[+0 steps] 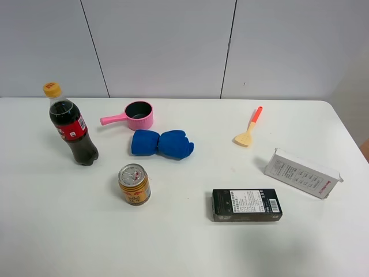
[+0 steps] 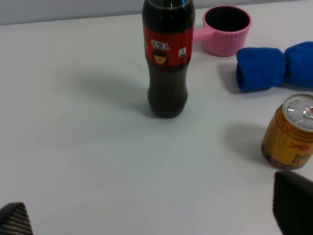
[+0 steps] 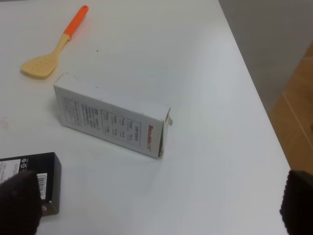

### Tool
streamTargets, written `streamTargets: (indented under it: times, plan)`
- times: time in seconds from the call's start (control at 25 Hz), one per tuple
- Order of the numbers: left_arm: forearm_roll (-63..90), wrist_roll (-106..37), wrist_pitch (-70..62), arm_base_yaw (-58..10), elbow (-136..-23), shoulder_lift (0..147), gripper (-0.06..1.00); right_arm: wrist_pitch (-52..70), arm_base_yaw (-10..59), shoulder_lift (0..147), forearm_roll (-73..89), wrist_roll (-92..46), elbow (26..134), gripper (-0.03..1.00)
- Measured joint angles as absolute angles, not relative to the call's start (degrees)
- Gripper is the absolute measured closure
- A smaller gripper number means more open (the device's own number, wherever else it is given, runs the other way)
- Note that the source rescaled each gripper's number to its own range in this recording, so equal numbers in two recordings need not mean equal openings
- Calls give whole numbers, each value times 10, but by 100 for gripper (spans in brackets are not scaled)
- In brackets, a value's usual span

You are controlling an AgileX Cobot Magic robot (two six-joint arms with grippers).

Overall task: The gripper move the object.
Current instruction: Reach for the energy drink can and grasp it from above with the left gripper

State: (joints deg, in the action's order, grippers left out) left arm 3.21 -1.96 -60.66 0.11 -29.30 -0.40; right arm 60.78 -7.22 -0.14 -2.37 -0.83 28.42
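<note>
Nothing is grabbed yet, so I'd call this the approach step, right at the start. The can (image 1: 134, 184) stands upright on the table (image 1: 69, 242), near the cola bottle (image 1: 72, 126). In the high view it's a bit to the bottle's right and closer to the front edge than the bottle is. The two aren't touching; there's a clear gap between them.

Neither arm shows up in the high view at all. The left tool (image 2: 154, 211) is spread wide with nothing in it. In its wrist view the cola bottle is roughly dead ahead, and the can is off to one side, just in front of one of the fingers (image 2: 293, 205) rather than between them. The right tool (image 3: 156, 205) is also spread wide and empty. It looks at the white box (image 3: 110, 120), well apart from the cola bottle, so my guess is the left one does the job.

Next move, I reckon, is to slide the left tool sideways, away from the cola bottle, until the can is centred in the gap. Then come down and close on the can's body below the silver rim. The bottle is tall and probably tips easily, so I'd swing wide of it.
</note>
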Motion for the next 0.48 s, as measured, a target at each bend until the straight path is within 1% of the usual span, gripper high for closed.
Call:
streamTargets:
  times: [0.48]
  plan:
    - [32, -20, -607, 1, -293, -4, -6, 608, -72, -1, -24, -8, 284, -3]
